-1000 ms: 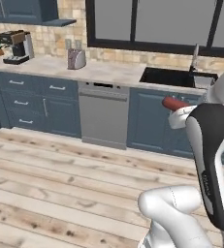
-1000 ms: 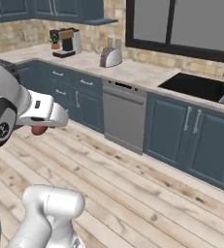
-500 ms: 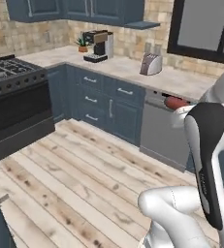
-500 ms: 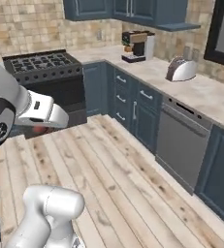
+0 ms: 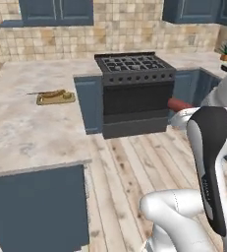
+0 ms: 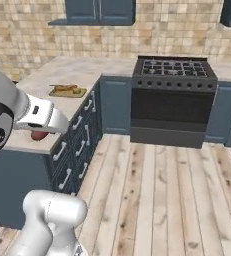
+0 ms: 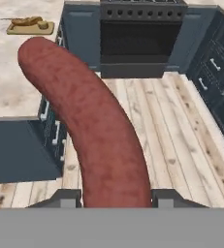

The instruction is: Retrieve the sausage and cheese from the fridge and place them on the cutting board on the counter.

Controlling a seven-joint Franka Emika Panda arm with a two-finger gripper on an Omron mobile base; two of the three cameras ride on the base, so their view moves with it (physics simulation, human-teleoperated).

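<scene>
- The gripper (image 7: pixel 117 196) is clenched on the sausage (image 7: pixel 91 123), which runs from bottom centre to the upper left of the hand view.
- In the left base view the sausage's red end (image 5: pixel 178 104) pokes out at mid right; in the right base view it (image 6: pixel 38 135) sits at mid left, under the hand.
- The board (image 5: pixel 55 98) lies on the counter (image 5: pixel 21 128) at upper left, with something brown on it.
- A black stove (image 6: pixel 173 100) stands at upper centre.

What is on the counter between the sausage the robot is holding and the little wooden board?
Nothing. In the hand view, bare counter lies between the sausage in the gripper and the cutting board.
</scene>
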